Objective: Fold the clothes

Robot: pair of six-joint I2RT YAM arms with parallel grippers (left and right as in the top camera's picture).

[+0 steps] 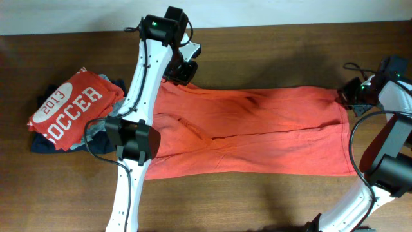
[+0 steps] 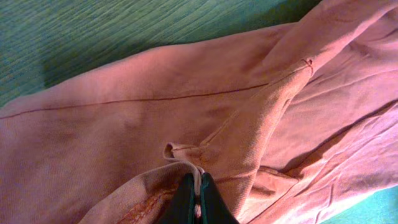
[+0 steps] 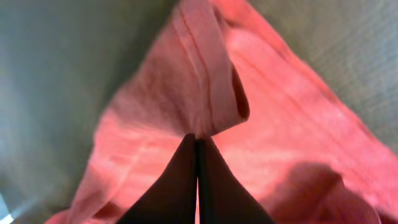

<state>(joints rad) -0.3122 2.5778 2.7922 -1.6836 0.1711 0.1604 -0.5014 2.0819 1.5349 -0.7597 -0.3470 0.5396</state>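
The clothes [image 1: 257,129], a large orange-red T-shirt, lie stretched as a long band across the table with no print showing. My left gripper [image 1: 183,72] is at the shirt's far left corner. In the left wrist view it [image 2: 198,183] is shut on a raised fold of the clothes [image 2: 155,118], with a pale strip pinched between the tips. My right gripper [image 1: 347,96] is at the far right corner. In the right wrist view it [image 3: 198,142] is shut on the stitched hem edge of the clothes [image 3: 211,81], which rises from the tips.
A red shirt printed "2013 SOCCER" [image 1: 67,106] sits on folded grey and navy garments [image 1: 96,135] at the left. My left arm [image 1: 138,129] crosses the shirt's left end. The right arm [image 1: 386,167] stands at the lower right. The table's far edge [image 1: 270,27] runs along the top.
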